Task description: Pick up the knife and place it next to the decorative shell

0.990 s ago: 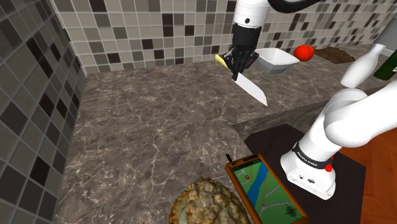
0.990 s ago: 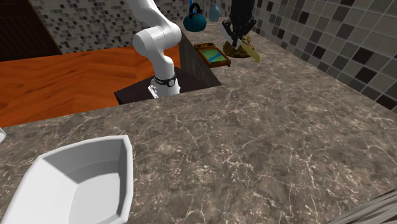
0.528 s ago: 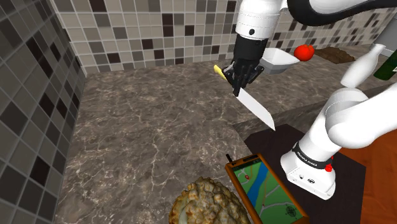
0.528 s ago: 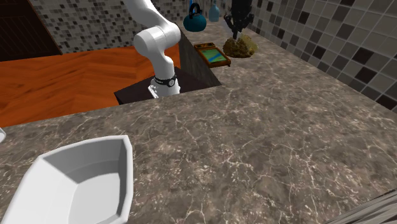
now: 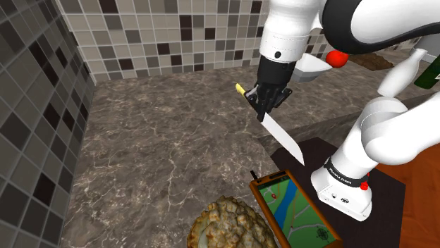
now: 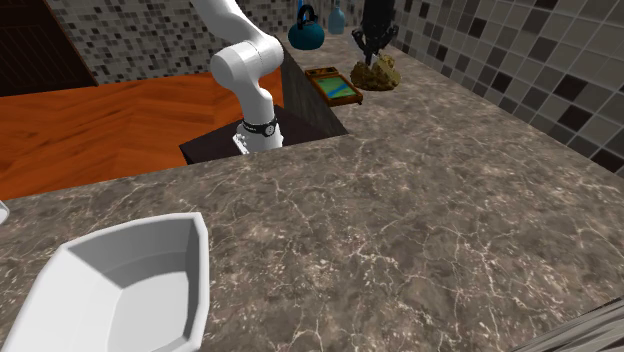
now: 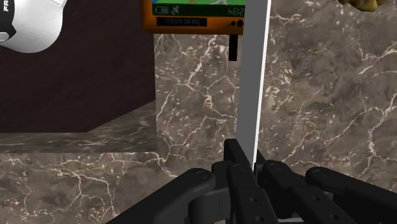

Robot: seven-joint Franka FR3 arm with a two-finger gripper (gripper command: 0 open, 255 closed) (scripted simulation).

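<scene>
Knife [image 5: 282, 137] has lowered, seemingly toward shell [image 5: 229, 225], in tool [image 5: 264, 106].

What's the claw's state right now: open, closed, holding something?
Claw: closed on the knife, held in the air above the counter.

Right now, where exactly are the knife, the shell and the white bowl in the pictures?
knife [image 5: 284, 139]: shoulder view, middle of the pale blade.
shell [image 5: 229, 224]: shoulder view, centre of its bumpy top.
white bowl [image 6: 110, 272]: second exterior view, bare inner wall.
</scene>
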